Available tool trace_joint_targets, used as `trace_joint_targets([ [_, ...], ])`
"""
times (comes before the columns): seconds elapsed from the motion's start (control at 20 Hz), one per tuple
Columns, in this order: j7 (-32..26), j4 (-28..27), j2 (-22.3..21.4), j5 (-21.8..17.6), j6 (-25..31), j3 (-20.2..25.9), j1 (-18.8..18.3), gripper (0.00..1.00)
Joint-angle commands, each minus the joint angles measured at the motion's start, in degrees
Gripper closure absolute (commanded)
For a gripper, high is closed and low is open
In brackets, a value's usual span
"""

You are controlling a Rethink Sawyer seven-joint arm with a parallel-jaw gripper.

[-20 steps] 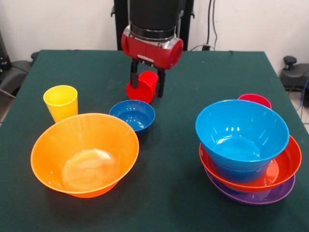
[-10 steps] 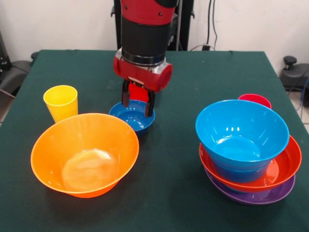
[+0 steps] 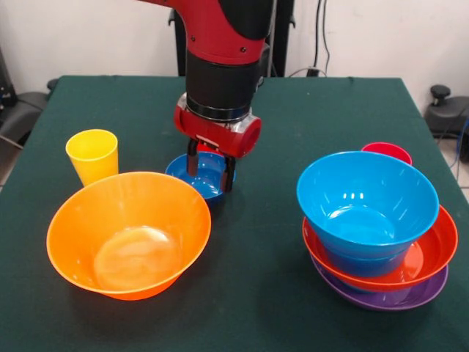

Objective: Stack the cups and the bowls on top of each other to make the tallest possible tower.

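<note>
My gripper [image 3: 211, 174] hovers open above a small blue bowl [image 3: 207, 183] at the table's middle. Behind it is the red cup [image 3: 207, 148], of which only a sliver shows between the fingers [image 3: 229, 174]. The tower stands at the right: a purple bowl [image 3: 410, 297] lowest, a red-orange bowl [image 3: 434, 249] in it, and a large blue bowl [image 3: 366, 202] on top. A pinkish-red cup [image 3: 387, 150] peeks out behind the tower. A huge orange bowl [image 3: 128, 235] sits at the front left, with a yellow cup [image 3: 91, 154] upright behind it.
The green table [image 3: 256, 308] reaches the picture's front edge. The orange bowl's rim lies close to the small blue bowl. A black chair base [image 3: 447, 110] stands off the table at the right.
My gripper moved from the table's far middle toward the front, over the small blue bowl, then lowered toward it. The red cup is now mostly hidden.
</note>
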Motion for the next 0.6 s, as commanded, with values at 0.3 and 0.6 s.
trace_joint_targets([
  [0.3, 12.14, 0.28, 1.17, 4.48, -2.14, 0.98, 4.27, 0.0],
  [0.6, 13.07, 2.31, 4.22, 5.83, -6.99, 0.53, 5.88, 0.0],
])
